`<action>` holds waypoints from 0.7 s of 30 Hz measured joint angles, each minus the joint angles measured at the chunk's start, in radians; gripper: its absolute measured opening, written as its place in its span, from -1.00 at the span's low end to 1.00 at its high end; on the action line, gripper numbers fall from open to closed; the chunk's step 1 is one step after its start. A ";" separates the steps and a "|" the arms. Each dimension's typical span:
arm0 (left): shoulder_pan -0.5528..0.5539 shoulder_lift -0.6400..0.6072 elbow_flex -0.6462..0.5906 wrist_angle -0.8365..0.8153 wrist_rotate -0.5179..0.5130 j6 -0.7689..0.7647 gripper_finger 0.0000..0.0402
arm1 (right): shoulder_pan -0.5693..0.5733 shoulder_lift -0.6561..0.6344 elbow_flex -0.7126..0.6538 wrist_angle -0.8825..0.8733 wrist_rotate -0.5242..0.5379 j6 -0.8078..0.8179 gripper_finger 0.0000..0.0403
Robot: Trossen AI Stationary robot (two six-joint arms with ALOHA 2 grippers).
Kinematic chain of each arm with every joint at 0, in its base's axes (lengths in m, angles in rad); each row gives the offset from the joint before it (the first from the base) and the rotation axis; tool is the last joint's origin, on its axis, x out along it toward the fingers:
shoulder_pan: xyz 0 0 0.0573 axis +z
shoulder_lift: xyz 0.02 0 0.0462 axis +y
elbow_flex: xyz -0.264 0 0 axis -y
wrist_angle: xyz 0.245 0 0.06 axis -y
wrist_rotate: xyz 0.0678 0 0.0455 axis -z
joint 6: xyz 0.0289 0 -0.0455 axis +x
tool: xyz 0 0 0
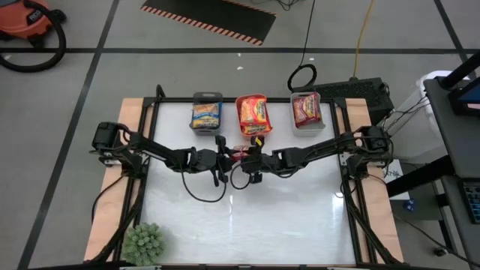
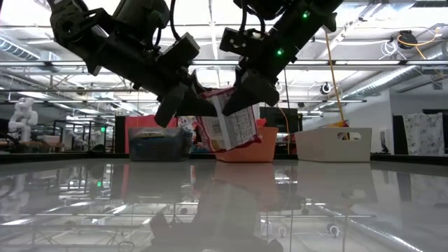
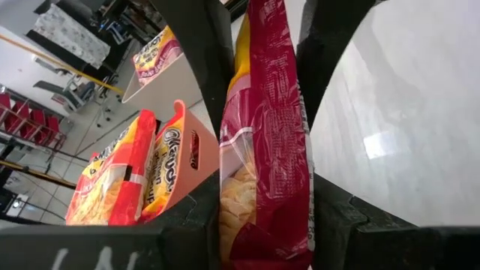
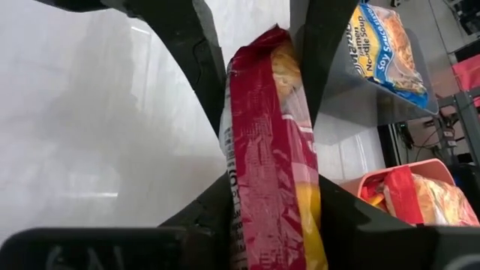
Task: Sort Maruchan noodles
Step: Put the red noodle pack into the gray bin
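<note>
Left pincer (image 1: 222,160) | right pincer (image 1: 251,159) | both clamp red packet (image 2: 229,127) midair

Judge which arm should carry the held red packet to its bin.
Probably right. Both the left gripper and right gripper pinch the red packet; the red-packet bin lies on the right arm's side.

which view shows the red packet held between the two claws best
The low view: the red packet hangs in mid-air with its printed back showing, the left claw and right claw pinching it from either side. Both wrist views show it edge-on between fingers. The high view shows a sliver.
</note>
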 joint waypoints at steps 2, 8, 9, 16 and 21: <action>-0.004 0.000 0.000 0.001 -0.006 -0.013 -0.28 | 0.000 0.000 0.000 0.001 0.004 0.000 -0.44; -0.016 0.000 0.000 -0.003 -0.025 -0.072 0.11 | -0.004 -0.007 -0.001 -0.029 0.007 0.001 -0.48; -0.018 -0.001 0.000 -0.008 -0.026 -0.079 0.19 | -0.004 -0.009 -0.001 -0.029 0.008 0.001 -0.48; -0.042 -0.015 0.001 -0.052 -0.031 -0.086 0.45 | -0.003 -0.046 -0.001 -0.110 0.025 0.016 -0.46; -0.057 -0.052 0.002 -0.059 -0.076 -0.112 0.45 | 0.004 -0.101 -0.001 -0.180 -0.012 0.059 -0.48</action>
